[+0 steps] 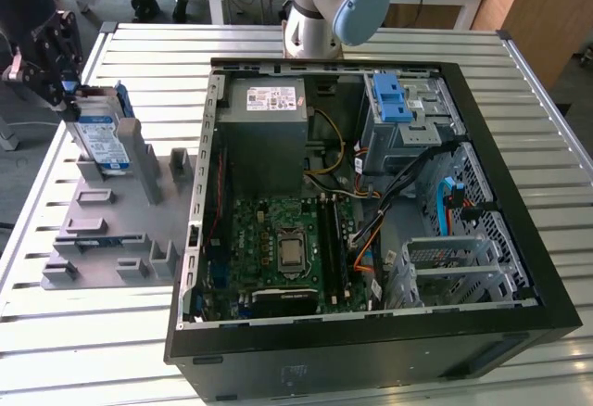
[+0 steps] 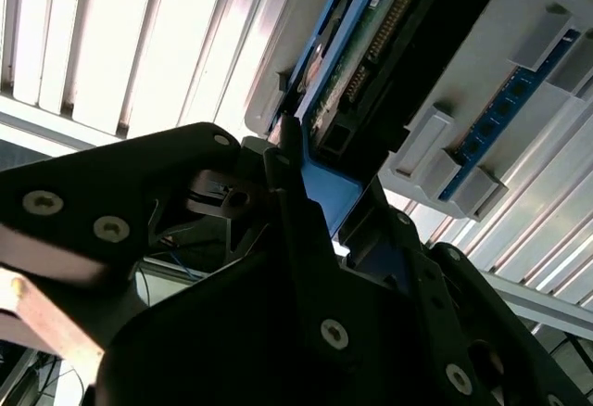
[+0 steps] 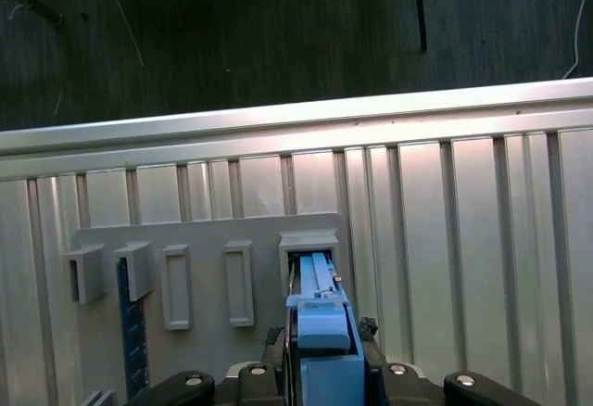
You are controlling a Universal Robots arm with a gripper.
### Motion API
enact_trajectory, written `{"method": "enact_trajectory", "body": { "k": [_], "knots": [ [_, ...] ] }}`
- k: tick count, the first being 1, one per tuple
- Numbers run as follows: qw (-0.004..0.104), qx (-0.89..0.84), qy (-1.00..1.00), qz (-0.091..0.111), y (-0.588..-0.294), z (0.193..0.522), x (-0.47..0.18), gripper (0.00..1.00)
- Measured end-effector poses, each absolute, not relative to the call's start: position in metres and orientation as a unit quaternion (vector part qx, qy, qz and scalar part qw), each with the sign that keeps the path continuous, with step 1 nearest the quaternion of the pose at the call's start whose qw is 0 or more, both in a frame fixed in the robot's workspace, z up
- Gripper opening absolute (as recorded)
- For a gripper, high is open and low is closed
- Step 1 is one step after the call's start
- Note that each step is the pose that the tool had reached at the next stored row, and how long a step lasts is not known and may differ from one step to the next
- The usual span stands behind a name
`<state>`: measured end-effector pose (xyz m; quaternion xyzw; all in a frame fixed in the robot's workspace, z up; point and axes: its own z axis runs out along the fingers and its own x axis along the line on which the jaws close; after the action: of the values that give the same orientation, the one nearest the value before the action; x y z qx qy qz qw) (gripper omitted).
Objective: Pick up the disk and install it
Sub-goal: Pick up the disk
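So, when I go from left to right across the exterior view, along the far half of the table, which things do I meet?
the hand → the disk → the grey power supply box → the drive cage with the blue handle

Exterior view: the gripper [image 1: 67, 95] covers the upper end of the disk [image 1: 102, 142]. The disk's lower edge is sunk in a slot of the grey fixture [image 1: 102, 239], its label print is too small to read, and the arm above its base [image 1: 332, 7] is cut off by the top edge. Second wrist view: the gripper's black body hides the near end of the disk [image 2: 371, 63], and the far end runs off the picture's edge. First wrist view: the disk [image 3: 320, 318] is cut by the picture's edge.
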<state>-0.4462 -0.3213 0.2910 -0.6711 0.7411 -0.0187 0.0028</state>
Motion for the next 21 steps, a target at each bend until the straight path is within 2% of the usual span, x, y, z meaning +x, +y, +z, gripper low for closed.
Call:
{"method": "enact_trajectory", "body": {
  "k": [17,21],
  "knots": [
    [0.003,-0.671,0.741,-0.019,-0.3231,0.2906,-0.4465,0.42],
    [0.003,-0.671,0.741,-0.019,-0.3231,0.2906,-0.4464,0.37]
  ]
}}
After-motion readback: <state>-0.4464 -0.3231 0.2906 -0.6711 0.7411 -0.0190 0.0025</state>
